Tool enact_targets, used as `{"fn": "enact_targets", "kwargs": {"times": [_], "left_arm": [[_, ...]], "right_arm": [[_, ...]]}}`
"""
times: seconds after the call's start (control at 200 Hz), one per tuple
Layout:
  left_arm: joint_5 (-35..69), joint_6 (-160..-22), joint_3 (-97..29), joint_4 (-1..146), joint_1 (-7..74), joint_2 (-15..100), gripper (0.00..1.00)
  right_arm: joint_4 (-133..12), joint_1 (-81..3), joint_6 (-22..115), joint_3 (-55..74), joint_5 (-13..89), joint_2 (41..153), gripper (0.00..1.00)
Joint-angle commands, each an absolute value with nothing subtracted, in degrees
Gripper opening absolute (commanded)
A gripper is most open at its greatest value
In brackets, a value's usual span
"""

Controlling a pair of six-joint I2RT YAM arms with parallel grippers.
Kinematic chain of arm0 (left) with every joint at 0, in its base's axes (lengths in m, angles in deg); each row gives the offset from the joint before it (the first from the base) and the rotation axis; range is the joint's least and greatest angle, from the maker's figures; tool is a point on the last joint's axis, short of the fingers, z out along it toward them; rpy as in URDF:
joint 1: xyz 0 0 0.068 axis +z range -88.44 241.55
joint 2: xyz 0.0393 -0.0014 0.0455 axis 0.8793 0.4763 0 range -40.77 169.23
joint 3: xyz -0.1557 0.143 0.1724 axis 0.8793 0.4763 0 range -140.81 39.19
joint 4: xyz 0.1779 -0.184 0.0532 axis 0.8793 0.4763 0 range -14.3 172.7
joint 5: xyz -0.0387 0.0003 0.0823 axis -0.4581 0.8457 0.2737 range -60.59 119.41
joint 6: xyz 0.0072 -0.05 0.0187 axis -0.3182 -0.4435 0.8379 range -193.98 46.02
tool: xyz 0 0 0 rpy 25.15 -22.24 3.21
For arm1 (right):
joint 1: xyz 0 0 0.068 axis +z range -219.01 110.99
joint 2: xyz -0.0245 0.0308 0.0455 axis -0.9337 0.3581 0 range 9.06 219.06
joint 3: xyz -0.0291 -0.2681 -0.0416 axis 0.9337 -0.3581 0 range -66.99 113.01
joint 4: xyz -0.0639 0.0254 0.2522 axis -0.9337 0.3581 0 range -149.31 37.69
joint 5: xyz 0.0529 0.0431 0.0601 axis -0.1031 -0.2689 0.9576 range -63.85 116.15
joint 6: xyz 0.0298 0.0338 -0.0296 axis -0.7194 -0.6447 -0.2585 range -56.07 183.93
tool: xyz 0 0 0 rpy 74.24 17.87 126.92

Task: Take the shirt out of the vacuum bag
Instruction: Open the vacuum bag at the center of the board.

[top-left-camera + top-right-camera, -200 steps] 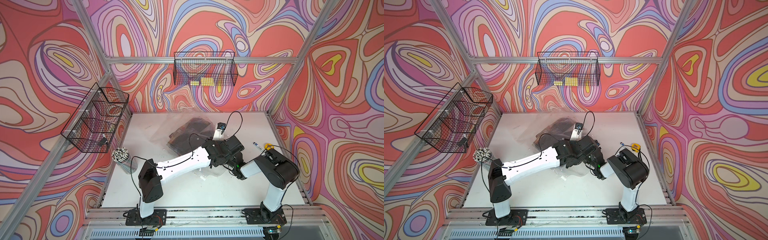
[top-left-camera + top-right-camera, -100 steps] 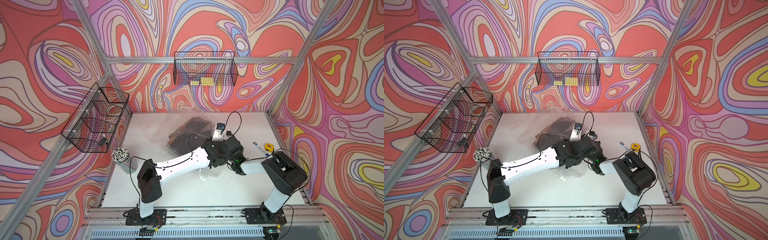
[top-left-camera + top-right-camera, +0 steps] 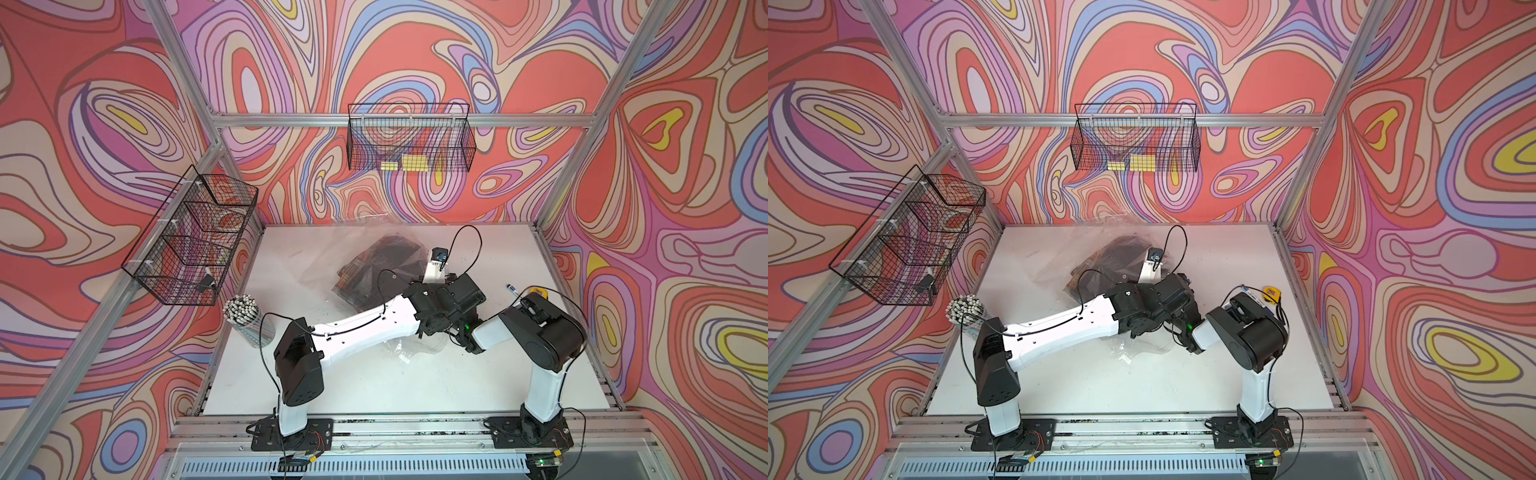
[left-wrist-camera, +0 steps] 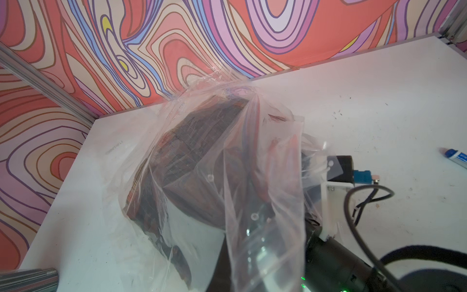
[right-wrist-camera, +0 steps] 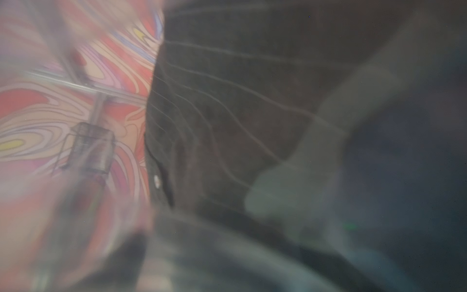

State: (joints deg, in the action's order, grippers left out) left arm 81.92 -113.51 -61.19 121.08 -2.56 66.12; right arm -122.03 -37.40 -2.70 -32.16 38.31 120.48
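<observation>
Now your left tool (image 3: 432,332) pinches the vacuum bag (image 4: 265,156) open while your right tool (image 4: 255,215), spread wide inside, faces the shirt (image 4: 192,151) just ahead: close on it, then withdraw.

A clear crinkly plastic vacuum bag (image 3: 328,253) lies on the white counter (image 3: 374,386), behind its middle, with a dark folded shirt (image 3: 376,266) inside it. A clear cup of white-tipped sticks (image 3: 243,316) stands at the counter's left edge. A blue-capped marker (image 3: 512,287) lies near the right edge, a small yellow object (image 3: 1271,294) just beside it. One black wire basket (image 3: 409,143) hangs on the back wall above the bag, a tiered black wire basket (image 3: 191,237) on the left wall above the cup.
</observation>
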Motion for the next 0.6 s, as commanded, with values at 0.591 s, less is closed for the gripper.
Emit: {"fn": "enact_targets", "kwargs": {"times": [0.591], "left_arm": [[82.9,-115.2,-58.9,120.2,-1.7,63.0,0.0]], "right_arm": [[-117.2,-34.8,1.9,-27.5,36.6,116.7,0.55]]}}
